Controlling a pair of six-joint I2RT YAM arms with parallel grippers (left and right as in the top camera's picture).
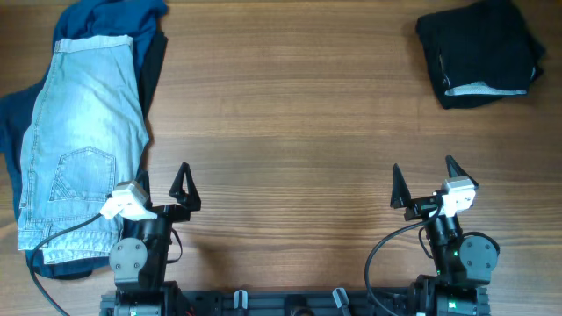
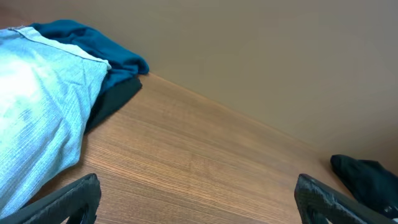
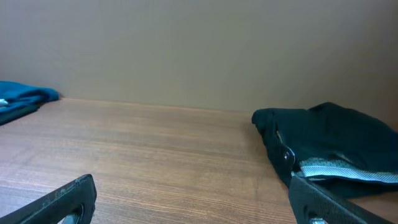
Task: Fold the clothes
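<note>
The tabletop (image 1: pixel 290 132) is bare wood across its middle. At its left edge the pale denim shorts (image 1: pixel 83 140) lie flat on top of dark blue garments (image 1: pixel 105 17), their long axis running from the near edge towards the far one. A black garment (image 1: pixel 479 53) sits bunched at the far right corner. The left tool (image 1: pixel 164 189) is just beside the shorts and clearly nearer to them, its jaws spread and empty. The right tool (image 1: pixel 426 180) is likewise spread and empty, well apart from them.
</note>
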